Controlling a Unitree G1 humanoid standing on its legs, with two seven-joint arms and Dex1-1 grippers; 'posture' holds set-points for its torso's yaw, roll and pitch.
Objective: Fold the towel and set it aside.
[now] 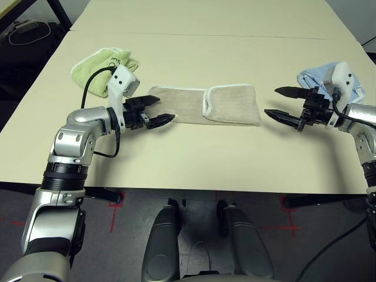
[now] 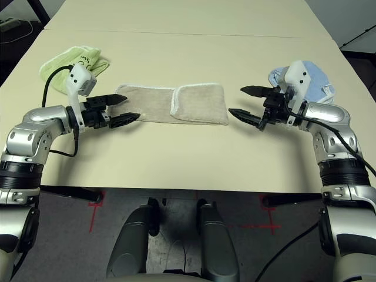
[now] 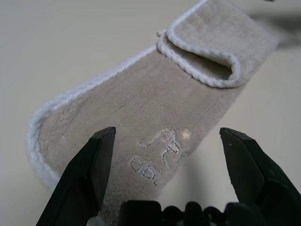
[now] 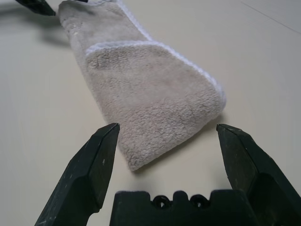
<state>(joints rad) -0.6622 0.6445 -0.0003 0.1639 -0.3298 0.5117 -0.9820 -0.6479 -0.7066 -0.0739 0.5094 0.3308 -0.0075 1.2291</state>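
Two other folded towels are lying on the table (image 1: 194,158): one light green towel (image 1: 100,61) upper left, one light blue towel (image 1: 314,77) at right. One beige towel (image 1: 205,104) is lying centre, partly folded. Left gripper (image 1: 157,110) and right gripper (image 1: 281,103) are being held spread, level, at its ends.

Beige towel (image 1: 205,106) on table (image 1: 194,164) (right end folded over), open-jawed grippers flanking each end
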